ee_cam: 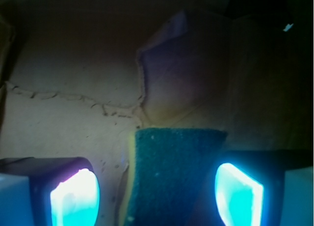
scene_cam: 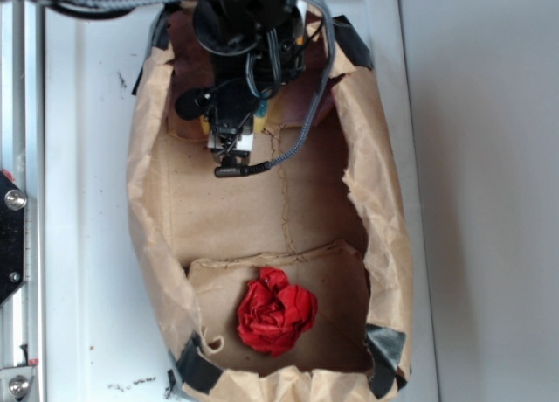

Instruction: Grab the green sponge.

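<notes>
Two glowing cyan fingertips (ee_cam: 75, 199) are filling the bottom corners of the wrist view, standing apart with the green sponge (ee_cam: 169, 179) lying between them, neither pad visibly touching it. The gripper (ee_cam: 157, 199) is sitting spread around the sponge inside the brown paper bag (scene_cam: 384, 245), whose crumpled walls are rising on both sides and closing in at the far end, leaving open floor only toward the middle. The exterior view is showing what the wrist view is not: the red paper ball (scene_cam: 276, 310) lying well apart at the opposite end of the bag, black tape (scene_cam: 384, 350) at the bag's corners, and the white table (scene_cam: 87, 157) around it. There the arm is hiding the sponge almost wholly. Close up, the sponge is showing a dark green scouring face with a yellow foam edge along its left side.
</notes>
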You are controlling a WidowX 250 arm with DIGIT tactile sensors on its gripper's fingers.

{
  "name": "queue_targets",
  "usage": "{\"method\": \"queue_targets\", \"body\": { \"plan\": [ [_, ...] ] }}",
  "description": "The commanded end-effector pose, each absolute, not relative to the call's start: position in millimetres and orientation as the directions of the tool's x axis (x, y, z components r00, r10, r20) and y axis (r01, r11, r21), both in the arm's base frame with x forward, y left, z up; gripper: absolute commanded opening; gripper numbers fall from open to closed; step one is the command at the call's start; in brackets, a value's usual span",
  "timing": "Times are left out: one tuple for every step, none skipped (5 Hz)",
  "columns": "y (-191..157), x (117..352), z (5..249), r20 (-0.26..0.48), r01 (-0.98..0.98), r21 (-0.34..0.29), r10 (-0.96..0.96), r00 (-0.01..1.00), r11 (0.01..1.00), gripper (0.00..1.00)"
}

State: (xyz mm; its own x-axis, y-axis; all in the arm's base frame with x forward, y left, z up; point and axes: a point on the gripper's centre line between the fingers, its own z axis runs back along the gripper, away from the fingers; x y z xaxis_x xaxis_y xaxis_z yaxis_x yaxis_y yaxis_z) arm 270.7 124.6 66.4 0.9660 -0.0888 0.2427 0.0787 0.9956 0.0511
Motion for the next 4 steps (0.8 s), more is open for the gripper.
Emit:
{"method": "queue_targets", "body": {
  "plan": [
    [131,281,75,0.316,0.013,0.14,-0.057,0.947,0.99,1.0],
    [128,282,69,0.319,0.01,0.155,-0.059,0.946,0.988,1.0],
    [124,282,63,0.321,0.013,0.169,-0.068,0.945,0.985,1.0],
    [121,282,58,0.32,0.015,0.179,-0.072,0.945,0.984,1.0]
  ]
}}
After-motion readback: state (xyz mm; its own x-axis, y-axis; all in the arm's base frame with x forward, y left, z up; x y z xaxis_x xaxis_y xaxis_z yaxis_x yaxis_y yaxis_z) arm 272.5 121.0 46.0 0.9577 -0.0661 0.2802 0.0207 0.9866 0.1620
